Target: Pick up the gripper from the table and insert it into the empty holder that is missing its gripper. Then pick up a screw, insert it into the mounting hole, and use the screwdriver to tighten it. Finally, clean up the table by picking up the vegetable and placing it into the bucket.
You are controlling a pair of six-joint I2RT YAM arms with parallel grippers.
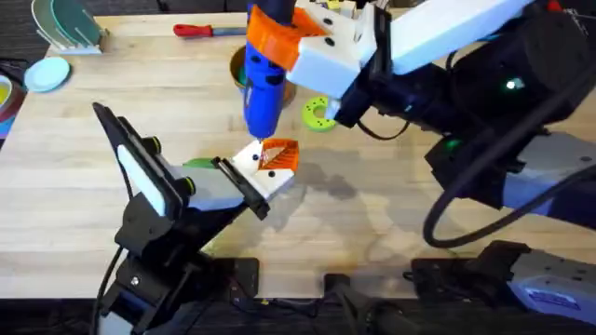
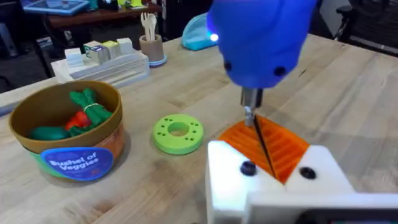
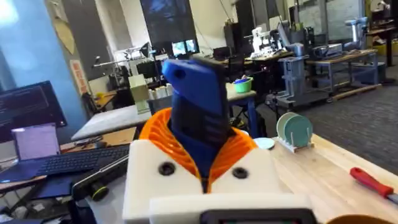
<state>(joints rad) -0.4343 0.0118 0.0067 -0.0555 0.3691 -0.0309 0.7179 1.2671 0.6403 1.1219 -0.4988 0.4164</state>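
Note:
My right gripper [image 1: 279,42] [image 3: 199,134] is shut on the blue screwdriver [image 1: 264,84] [image 2: 261,37] [image 3: 199,106], which stands upright. Its bit [image 2: 249,113] touches down at the orange ribbed gripper [image 1: 279,154] [image 2: 280,149] seated in the white holder [image 2: 273,186] of my left gripper [image 1: 277,156] [image 2: 266,148]. The left gripper's orange pads meet along a thin dark seam, so it is shut. The screw is hidden. A green vegetable [image 1: 197,164] peeks out beside my left arm. The bucket [image 2: 68,134] [image 1: 238,67] holds toy vegetables and stands behind the screwdriver.
A green round disc [image 1: 319,113] [image 2: 178,134] lies right of the screwdriver. A red-handled tool [image 1: 200,30] sits at the far edge, a plate rack [image 1: 70,28] and blue lid [image 1: 47,73] at far left. A cup with utensils [image 2: 151,43] stands beyond the bucket.

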